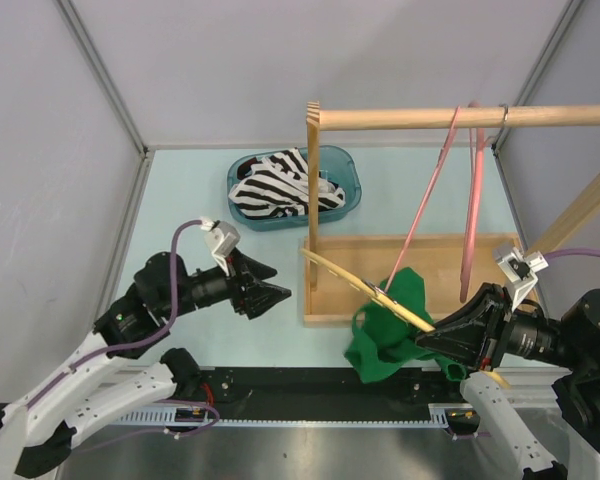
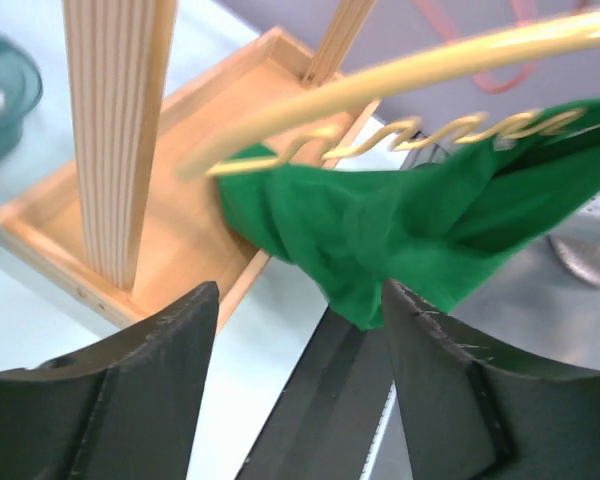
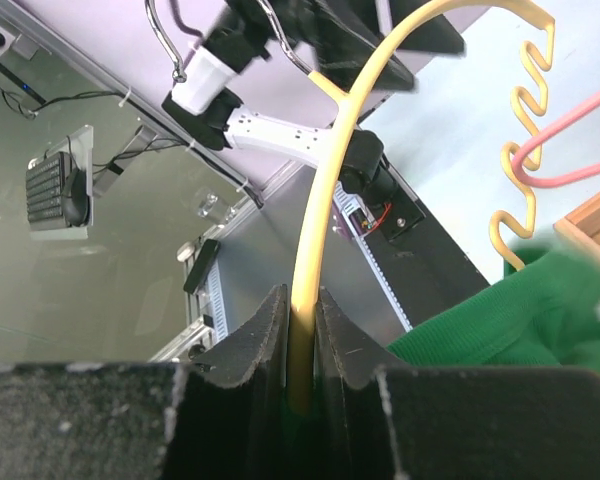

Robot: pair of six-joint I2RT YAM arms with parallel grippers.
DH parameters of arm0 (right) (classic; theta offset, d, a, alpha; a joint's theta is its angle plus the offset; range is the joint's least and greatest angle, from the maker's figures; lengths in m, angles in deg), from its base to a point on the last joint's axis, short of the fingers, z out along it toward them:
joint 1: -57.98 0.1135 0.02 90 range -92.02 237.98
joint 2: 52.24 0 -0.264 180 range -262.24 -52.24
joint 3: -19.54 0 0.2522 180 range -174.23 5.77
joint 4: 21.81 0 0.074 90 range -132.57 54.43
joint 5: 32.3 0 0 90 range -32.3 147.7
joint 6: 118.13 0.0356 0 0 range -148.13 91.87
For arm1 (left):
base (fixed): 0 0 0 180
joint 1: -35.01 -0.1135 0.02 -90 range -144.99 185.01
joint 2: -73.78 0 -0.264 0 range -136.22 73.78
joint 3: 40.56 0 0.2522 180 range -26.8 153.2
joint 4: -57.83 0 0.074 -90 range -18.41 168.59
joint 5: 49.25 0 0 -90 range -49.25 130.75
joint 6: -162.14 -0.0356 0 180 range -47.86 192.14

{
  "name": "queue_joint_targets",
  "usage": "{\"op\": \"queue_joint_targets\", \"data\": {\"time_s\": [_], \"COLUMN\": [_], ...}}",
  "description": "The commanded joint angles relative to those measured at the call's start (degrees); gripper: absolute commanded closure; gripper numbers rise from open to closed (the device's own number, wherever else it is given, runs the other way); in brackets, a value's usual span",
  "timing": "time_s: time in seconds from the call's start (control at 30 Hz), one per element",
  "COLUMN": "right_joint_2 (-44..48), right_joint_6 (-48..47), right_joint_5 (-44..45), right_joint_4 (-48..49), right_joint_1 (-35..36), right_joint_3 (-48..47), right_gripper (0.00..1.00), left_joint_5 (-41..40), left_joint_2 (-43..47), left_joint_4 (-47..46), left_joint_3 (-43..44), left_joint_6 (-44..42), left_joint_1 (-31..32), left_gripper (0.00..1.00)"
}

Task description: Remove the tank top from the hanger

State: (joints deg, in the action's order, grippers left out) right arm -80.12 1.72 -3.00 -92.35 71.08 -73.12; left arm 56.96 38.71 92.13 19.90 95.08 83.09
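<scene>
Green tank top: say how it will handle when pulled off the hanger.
Probably floppy: the green tank top hangs bunched in folds from the yellow hanger. Likely light, since the thin hanger, held by the right gripper, carries it. It may snag on the hanger's wavy notches.

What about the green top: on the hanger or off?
On: the top hangs bunched from the hanger, at its wavy end, while the right gripper clamps the hanger.

blurry tank top (image 2: 400, 230), blurry hanger (image 2: 380, 84)
</scene>
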Motion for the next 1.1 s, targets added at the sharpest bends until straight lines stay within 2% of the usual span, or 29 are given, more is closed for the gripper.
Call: {"op": "queue_joint_targets", "data": {"time_s": [0.0, 0.1, 0.17, 0.3, 0.53, 0.57, 0.6, 0.8, 0.87, 0.93, 0.97, 1.03, 1.07], "right_joint_2": [-1.0, -1.0, -1.0, -0.2, 1.9, 2.0, 2.1, 2.6, 2.7, 2.6, 2.6, 2.5, 2.4], "right_joint_6": [-2.6, -2.1, -2.2, -1.6, -0.6, -0.5, -0.6, -0.3, -0.3, -0.4, -0.3, -0.3, -0.2], "right_joint_5": [-1.8, -3.4, -4.2, -4.9, -5.8, -5.8, -5.8, -6.4, -6.4, -6.4, -6.3, -6.4, -6.3], "right_joint_4": [1.7, 2.9, 2.5, 3.1, 3.1, 2.9, 2.9, 3.2, 3.2, 2.9, 2.9, 2.9, 2.9], "right_joint_1": [-0.1, -0.3, -0.2, -0.3, 0.2, 0.3, 0.4, 1.7, 2.2, 2.5, 2.7, 2.9, 3.0], "right_joint_3": [-1.5, -1.3, -1.5, -0.7, 1.8, 2.0, 1.9, 2.1, 2.2, 2.4, 2.5, 2.8, 2.8], "right_gripper": [1.00, 1.00, 1.00, 1.00, 1.00, 1.00, 1.00, 1.00, 1.00, 1.00, 1.00, 1.00, 1.00], "left_joint_5": [2.3, 4.3, 8.9, 13.5, 15.3, 15.8, 16.1, 15.3, 15.3, 15.5, 15.7, 15.8, 15.7], "left_joint_2": [-0.7, -1.8, -4.0, -9.1, -20.0, -22.3, -23.4, -27.2, -27.9, -28.8, -29.2, -29.8, -30.0], "left_joint_4": [4.1, 4.3, 4.1, 4.5, 12.4, 13.5, 14.3, 18.0, 19.0, 19.3, 19.3, 19.2, 19.0], "left_joint_3": [9.0, 12.0, 14.2, 21.8, 32.1, 33.7, 34.2, 35.6, 36.6, 37.1, 37.3, 37.3, 37.2], "left_joint_6": [-8.6, -10.4, -12.7, -17.6, -29.0, -30.3, -31.4, -36.2, -36.7, -36.2, -35.9, -34.7, -34.1], "left_joint_1": [-0.5, -0.4, -0.4, 0.3, 7.7, 9.6, 10.3, 13.8, 14.9, 15.6, 15.8, 16.6, 16.8], "left_gripper": [0.26, 0.26, 0.27, 0.28, 0.25, 0.16, 0.13, 0.14, 0.18, 0.29, 0.39, 0.51, 0.61]}}
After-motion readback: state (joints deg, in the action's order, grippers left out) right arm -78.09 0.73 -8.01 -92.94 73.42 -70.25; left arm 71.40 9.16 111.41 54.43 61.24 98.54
